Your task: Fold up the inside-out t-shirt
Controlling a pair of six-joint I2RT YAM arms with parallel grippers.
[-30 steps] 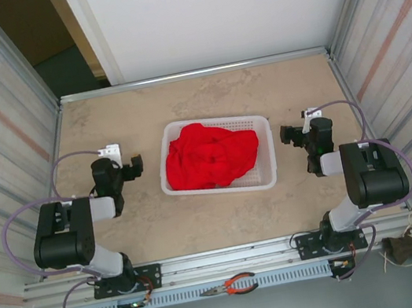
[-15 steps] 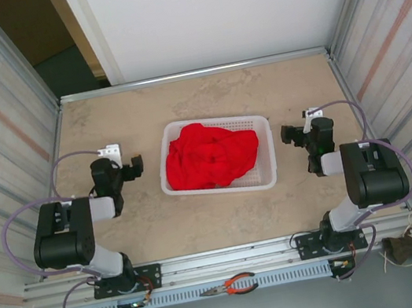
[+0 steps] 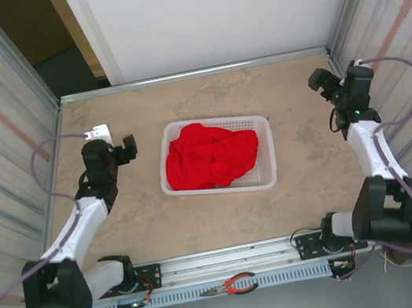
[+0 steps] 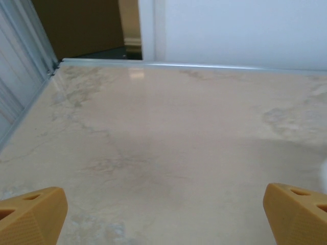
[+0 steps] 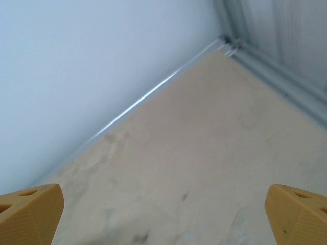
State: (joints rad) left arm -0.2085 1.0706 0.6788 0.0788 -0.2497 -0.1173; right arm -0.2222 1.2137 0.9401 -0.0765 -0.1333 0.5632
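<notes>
The red t-shirt (image 3: 213,155) lies crumpled in a white basket (image 3: 271,180) in the middle of the desk (image 3: 226,222). The left hand (image 3: 127,147) hangs released left of the basket. The right hand (image 3: 322,85), also released, is near the far right corner.

I can read no text, label, brand or number on any of my feeds. The inside-out t-shirt (image 3: 210,155) in the white basket (image 3: 265,147) shows me plain red cloth. The small white piece (image 3: 97,131) at ten o'clock from the basket is too small for me to make out any marking on it.
</notes>
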